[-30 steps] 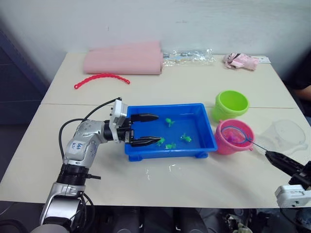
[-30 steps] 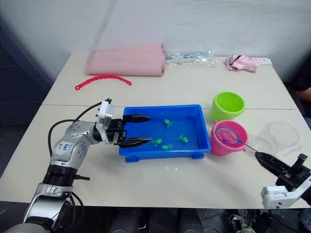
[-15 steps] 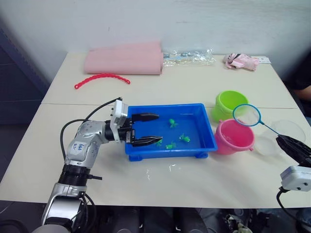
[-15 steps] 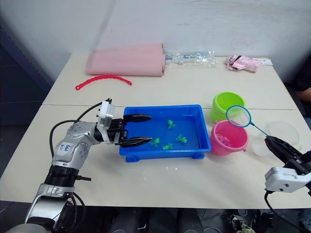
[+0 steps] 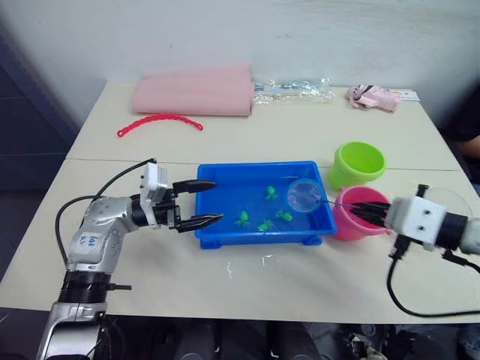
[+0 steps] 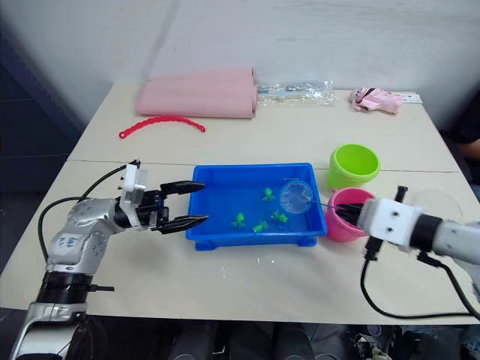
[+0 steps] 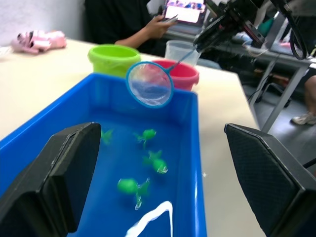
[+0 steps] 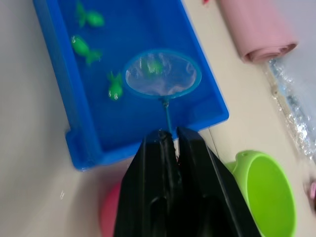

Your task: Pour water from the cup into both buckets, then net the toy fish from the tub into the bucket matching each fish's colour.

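The blue tub point(image 5: 247, 164) holds water and several green toy fish point(image 5: 264, 224). The net point(image 5: 305, 196) hangs over the tub's right end, above the water, and its thin handle runs back to my right gripper point(image 5: 367, 210). That gripper is shut on the handle in front of the pink bucket point(image 5: 347, 229). Behind it stands the lime green bucket point(image 5: 358, 163). The clear cup point(image 7: 181, 49) sits beyond the pink bucket, partly hidden by my right wrist. My left gripper point(image 5: 217, 201) is open, its fingertips reaching over the tub's left end with nothing between them.
A pink roll point(image 5: 193, 94), a red beaded strip point(image 5: 159, 120), a clear wrapper point(image 5: 292, 90) and a pink cloth point(image 5: 373, 97) lie along the far side of the table. Small water drops point(image 5: 234, 264) dot the table before the tub. A person point(image 7: 143, 22) sits beyond the right side.
My right gripper has swung the net left, from above the pink bucket to over the tub's right end. My left gripper has drawn back left, out to the tub's end.
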{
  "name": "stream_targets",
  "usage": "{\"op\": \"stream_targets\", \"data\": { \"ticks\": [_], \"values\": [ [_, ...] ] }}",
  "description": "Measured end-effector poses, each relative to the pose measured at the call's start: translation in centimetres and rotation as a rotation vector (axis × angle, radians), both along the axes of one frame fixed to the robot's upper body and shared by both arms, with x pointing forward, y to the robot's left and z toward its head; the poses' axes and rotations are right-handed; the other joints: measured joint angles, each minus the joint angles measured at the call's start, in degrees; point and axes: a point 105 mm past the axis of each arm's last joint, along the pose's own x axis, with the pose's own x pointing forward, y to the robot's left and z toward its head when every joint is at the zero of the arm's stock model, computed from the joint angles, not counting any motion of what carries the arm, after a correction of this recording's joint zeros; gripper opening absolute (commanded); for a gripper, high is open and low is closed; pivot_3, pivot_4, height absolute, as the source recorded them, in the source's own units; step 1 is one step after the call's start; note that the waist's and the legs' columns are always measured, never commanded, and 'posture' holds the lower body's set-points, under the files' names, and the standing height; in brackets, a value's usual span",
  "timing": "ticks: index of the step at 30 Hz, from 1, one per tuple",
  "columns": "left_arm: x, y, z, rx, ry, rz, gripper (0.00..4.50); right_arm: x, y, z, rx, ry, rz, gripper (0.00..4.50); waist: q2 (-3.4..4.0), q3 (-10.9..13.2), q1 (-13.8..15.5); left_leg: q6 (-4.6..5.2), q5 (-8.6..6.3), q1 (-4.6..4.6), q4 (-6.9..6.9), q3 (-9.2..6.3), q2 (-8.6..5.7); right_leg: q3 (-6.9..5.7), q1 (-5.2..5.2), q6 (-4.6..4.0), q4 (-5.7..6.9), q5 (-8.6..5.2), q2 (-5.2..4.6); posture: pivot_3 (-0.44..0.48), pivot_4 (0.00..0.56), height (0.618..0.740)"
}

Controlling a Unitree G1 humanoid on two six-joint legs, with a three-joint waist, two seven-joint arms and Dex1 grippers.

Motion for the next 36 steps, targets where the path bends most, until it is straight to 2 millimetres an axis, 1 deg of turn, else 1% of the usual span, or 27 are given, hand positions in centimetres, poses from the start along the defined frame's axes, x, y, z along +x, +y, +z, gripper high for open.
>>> {"op": "stream_targets", "data": {
  "ticks": [1, 2, 5, 8, 11, 13, 16, 19, 24, 27, 30, 32, 36],
  "values": [
    [-0.1, 0.0, 0.1, 0.003, -0.004, 0.002, 4.36, 0.3, -0.2, -0.2, -0.017, 0.004, -0.009, 0.00, 0.00, 0.00, 0.16, 0.00, 0.00, -0.05, 0.01, 0.00, 0.00, -0.02, -0.03, 0.00, -0.02, 0.00, 0.00, 0.000, 0.150, 0.740],
    [-0.2, 0.2, 0.1, 0.007, -0.009, 0.012, 4.36, 1.0, -0.4, -0.5, -0.065, 0.004, -0.014, 0.00, 0.00, 0.00, 0.12, 0.00, 0.00, -0.06, 0.01, 0.03, 0.00, -0.05, -0.03, 0.00, -0.03, 0.00, 0.01, 0.000, 0.150, 0.740],
    [-0.3, 0.4, 0.2, 0.011, -0.015, 0.023, 4.36, 2.4, -0.7, -0.7, -0.175, -0.019, -0.003, 0.00, 0.01, 0.01, -0.04, 0.01, 0.00, -0.12, 0.01, 0.16, -0.03, -0.14, -0.20, 0.01, 0.04, 0.00, 0.03, 0.000, 0.150, 0.740],
    [-0.6, 0.3, 0.3, 0.021, -0.028, 0.016, 4.36, 2.9, -0.4, -0.9, -0.244, -0.033, 0.042, 0.00, 0.01, 0.01, -0.08, 0.00, 0.01, -0.13, 0.00, 0.22, -0.01, -0.11, -0.26, 0.01, 0.09, 0.00, 0.04, 0.000, 0.150, 0.740],
    [-0.8, 0.7, 0.1, 0.037, -0.021, 0.024, 4.36, 3.3, 0.0, -1.2, -0.257, -0.016, 0.076, 0.00, 0.01, 0.01, -0.24, 0.00, 0.02, -0.12, 0.04, 0.27, -0.01, -0.08, -0.26, 0.02, 0.12, 0.01, 0.04, 0.000, 0.150, 0.740],
    [-0.9, 0.8, 0.0, 0.042, -0.018, 0.024, 4.36, 3.6, 0.5, -2.0, -0.247, 0.034, 0.103, 0.00, 0.01, 0.01, -0.25, 0.00, 0.02, -0.12, 0.10, 0.26, 0.01, -0.08, -0.26, 0.02, 0.16, 0.01, 0.05, 0.000, 0.150, 0.740],
    [-1.1, 0.7, 0.3, 0.053, -0.034, 0.017, 4.36, 3.4, 1.2, -3.1, -0.228, 0.106, 0.129, 0.00, 0.01, 0.01, -0.07, 0.01, 0.01, -0.14, 0.11, 0.23, 0.00, -0.09, -0.26, 0.02, 0.15, 0.01, 0.03, 0.000, 0.150, 0.740],
    [-1.2, 0.7, 0.3, 0.057, -0.037, 0.017, 4.36, 3.3, 1.6, -3.7, -0.212, 0.156, 0.139, 0.00, 0.01, 0.01, -0.11, 0.01, 0.01, -0.14, 0.11, 0.24, 0.00, -0.09, -0.26, 0.02, 0.15, 0.01, 0.03, 0.000, 0.150, 0.740],
    [-1.2, 0.6, 0.4, 0.059, -0.030, 0.022, 4.36, 3.0, 3.1, -4.7, -0.032, 0.293, 0.085, 0.00, 0.01, 0.01, -0.20, 0.01, 0.01, -0.14, 0.09, 0.22, 0.03, -0.09, -0.28, 0.02, 0.17, 0.01, 0.05, 0.000, 0.150, 0.740],
    [-1.2, 0.5, 0.5, 0.061, -0.032, 0.022, 4.36, 2.8, 3.2, -4.9, 0.026, 0.339, 0.059, 0.00, 0.01, 0.01, -0.19, 0.01, 0.01, -0.14, 0.09, 0.23, 0.03, -0.09, -0.28, 0.02, 0.16, 0.01, 0.04, 0.000, 0.150, 0.740],
    [-1.4, 0.4, 0.7, 0.066, -0.033, 0.016, 4.36, 2.7, 2.7, -4.6, 0.149, 0.398, -0.003, 0.00, 0.01, 0.01, -0.10, 0.01, 0.01, -0.15, 0.08, 0.22, 0.03, -0.10, -0.27, 0.02, 0.15, 0.01, 0.04, 0.000, 0.150, 0.740],
    [-1.4, 0.3, 0.7, 0.062, -0.020, 0.014, 4.36, 2.1, 2.5, -4.8, 0.252, 0.458, -0.031, 0.00, 0.01, 0.01, -0.06, 0.01, 0.01, -0.15, 0.05, 0.22, 0.03, -0.10, -0.27, 0.02, 0.14, 0.01, 0.04, 0.000, 0.150, 0.740],
    [-1.3, 0.3, 0.7, 0.060, -0.019, 0.017, 4.36, 1.4, 1.6, -5.0, 0.315, 0.488, -0.064, 0.00, 0.01, 0.01, -0.08, 0.01, 0.01, -0.15, 0.01, 0.24, 0.02, -0.09, -0.27, 0.02, 0.12, 0.01, 0.04, 0.000, 0.150, 0.740]
  ]
}}
